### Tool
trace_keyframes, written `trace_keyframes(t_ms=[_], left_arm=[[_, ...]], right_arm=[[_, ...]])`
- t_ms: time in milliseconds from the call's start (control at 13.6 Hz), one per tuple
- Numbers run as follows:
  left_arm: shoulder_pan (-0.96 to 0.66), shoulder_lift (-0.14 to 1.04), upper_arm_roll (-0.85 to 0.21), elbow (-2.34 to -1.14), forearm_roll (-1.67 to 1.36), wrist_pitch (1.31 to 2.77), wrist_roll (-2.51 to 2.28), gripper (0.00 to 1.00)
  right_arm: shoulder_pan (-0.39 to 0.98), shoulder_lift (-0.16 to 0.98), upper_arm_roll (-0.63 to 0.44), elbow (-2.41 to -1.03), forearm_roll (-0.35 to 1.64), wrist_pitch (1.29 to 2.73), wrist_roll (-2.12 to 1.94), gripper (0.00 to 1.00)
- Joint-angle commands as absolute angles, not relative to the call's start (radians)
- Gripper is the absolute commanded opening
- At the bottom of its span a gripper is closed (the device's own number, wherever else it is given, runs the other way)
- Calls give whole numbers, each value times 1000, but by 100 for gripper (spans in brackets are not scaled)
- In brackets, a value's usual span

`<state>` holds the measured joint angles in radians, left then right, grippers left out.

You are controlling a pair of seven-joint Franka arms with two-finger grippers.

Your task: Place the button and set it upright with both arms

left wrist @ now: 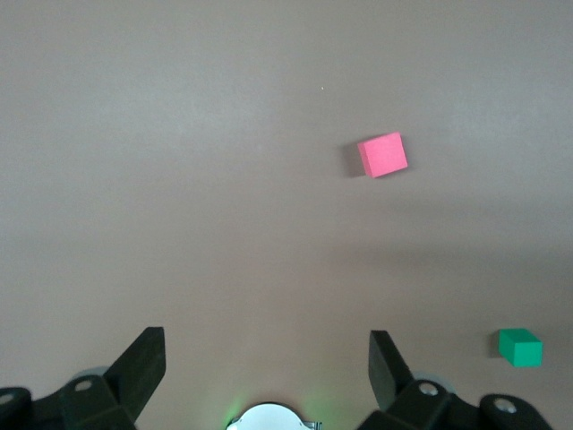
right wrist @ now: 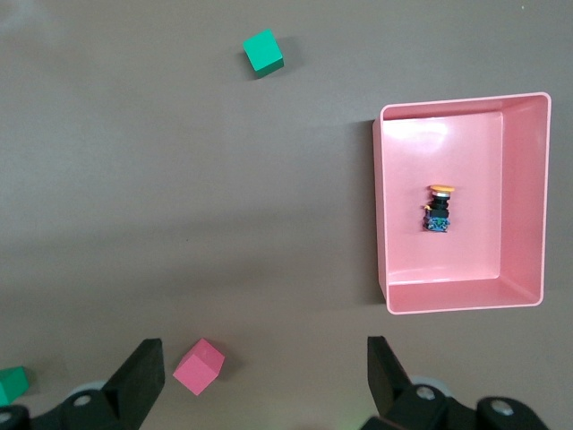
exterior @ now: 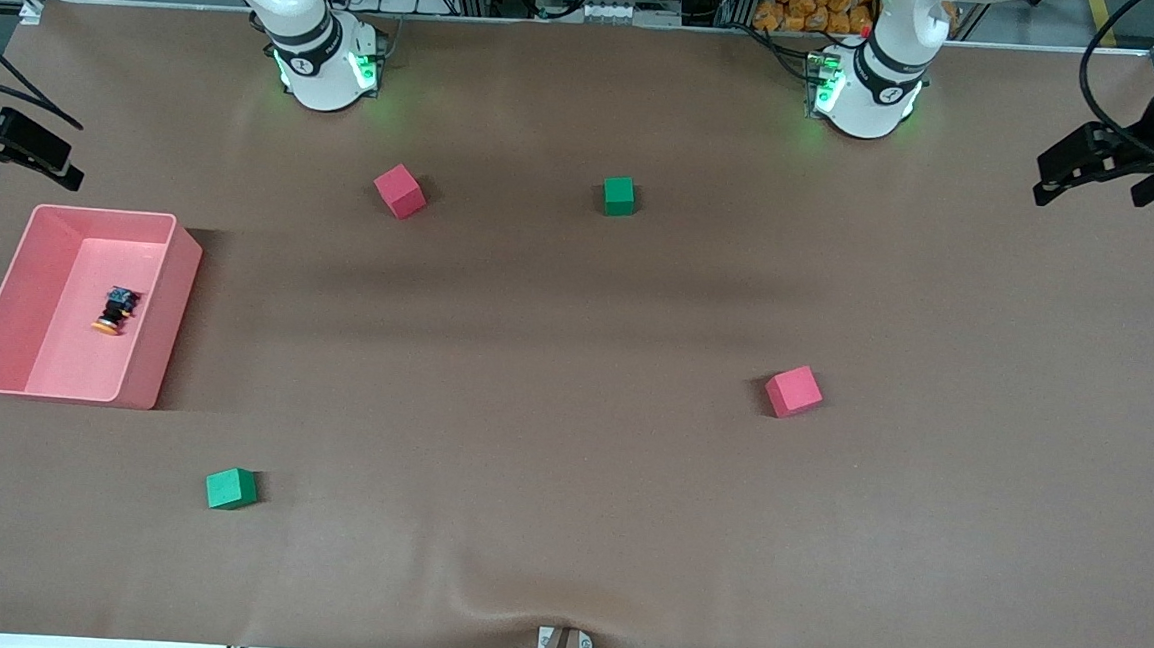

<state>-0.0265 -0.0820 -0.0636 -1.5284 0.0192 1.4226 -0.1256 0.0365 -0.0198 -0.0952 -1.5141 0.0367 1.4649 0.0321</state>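
The button (exterior: 115, 311) lies on its side on the floor of a pink bin (exterior: 177, 280) at the right arm's end of the table, orange cap toward the front camera. The right wrist view shows the button (right wrist: 439, 208) in the bin (right wrist: 383, 206) too. My right gripper (exterior: 46, 156) hangs open and empty over the table's edge beside the bin; its fingers (right wrist: 143, 372) stand wide apart. My left gripper (exterior: 1067, 179) hovers open and empty over the left arm's end of the table, its fingers (left wrist: 143, 363) wide apart above bare mat.
Loose cubes lie on the brown mat: a red cube (exterior: 400, 191) and a green cube (exterior: 619, 195) near the bases, a red cube (exterior: 793, 391) toward the left arm's end, and a green cube (exterior: 230, 488) nearer the front camera than the bin.
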Motion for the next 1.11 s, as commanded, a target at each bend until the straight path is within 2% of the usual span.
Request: trace_keyframes(t_ms=[0, 590, 885, 1033], left_arm=[[-26, -75, -66, -1500, 21, 1416, -135, 100], [-26, -77, -66, -1503, 21, 1401, -133, 100], [-26, -78, -66, -1502, 21, 1385, -135, 100], [-26, -80, -66, -1505, 21, 1384, -135, 100]], right_arm=[[45, -15, -106, -1497, 23, 1451, 5, 100], [29, -2, -107, -1496, 20, 1447, -5, 100], [-35, 23, -110, -1502, 17, 1445, -5, 100], [-122, 41, -112, -1525, 17, 1445, -18, 100]])
